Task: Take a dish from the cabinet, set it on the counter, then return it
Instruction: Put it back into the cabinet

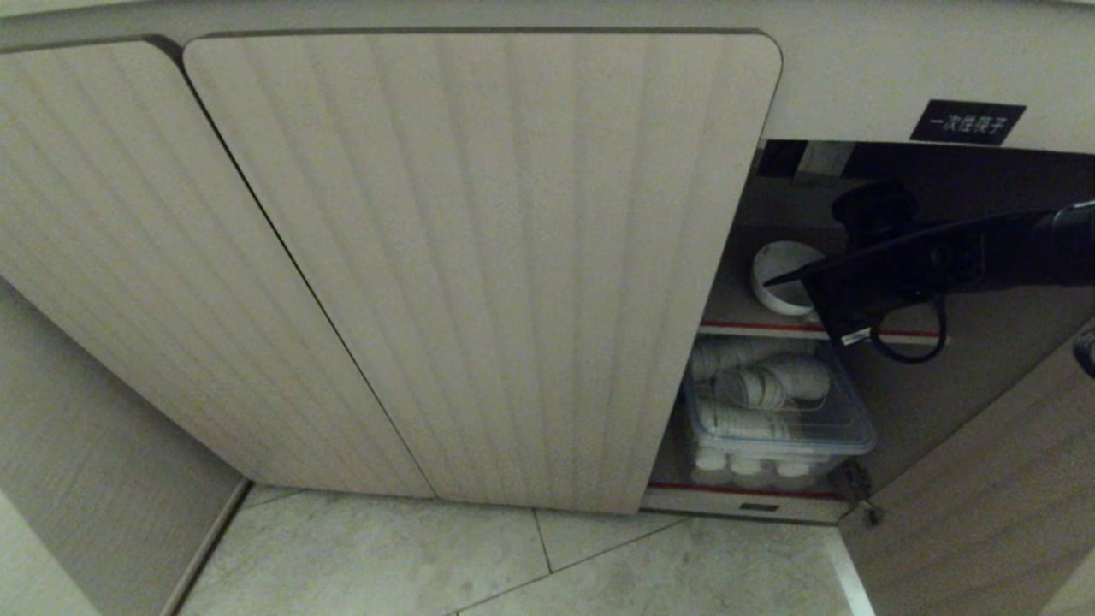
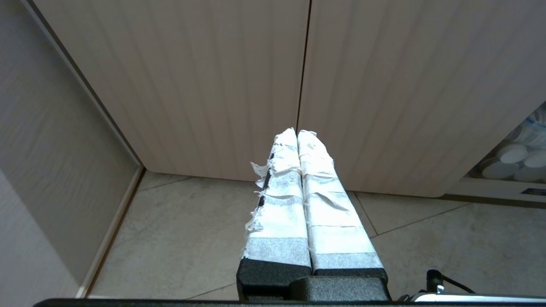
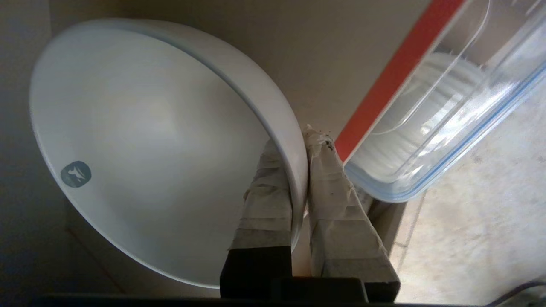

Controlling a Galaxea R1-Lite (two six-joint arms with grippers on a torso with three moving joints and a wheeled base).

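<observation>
The right pincer (image 3: 298, 145) is clenched on the rim of the dish (image 3: 140, 140), one taped finger (image 3: 266, 200) inside the bowl and the other against its outer wall, with the thin white rim pinched between them. The dish is a plain white bowl with a small grey-blue mark on its inner wall, and it sits tilted in the grip. In the head view the right arm reaches in from the right edge into the open compartment of the cabinet (image 1: 479, 257), and the dish (image 1: 780, 272) shows there as a white round shape at the level of the upper, red-edged shelf (image 1: 753, 328), partly hidden by the arm (whether its foot touches the shelf cannot be told).

Below that shelf stands a clear plastic box (image 1: 843, 432) holding stacked ribbed white cups (image 1: 753, 387); in the right wrist view the box's blue-edged rim lies just beside the pincer's outer finger. A small black label (image 1: 967, 121) with white characters sits above the opening.

The left pincer (image 2: 297, 134) is parked low over the tiled floor (image 2: 187, 230), its taped fingers pressed together on nothing, pointing at the seam between two closed fluted doors.
</observation>
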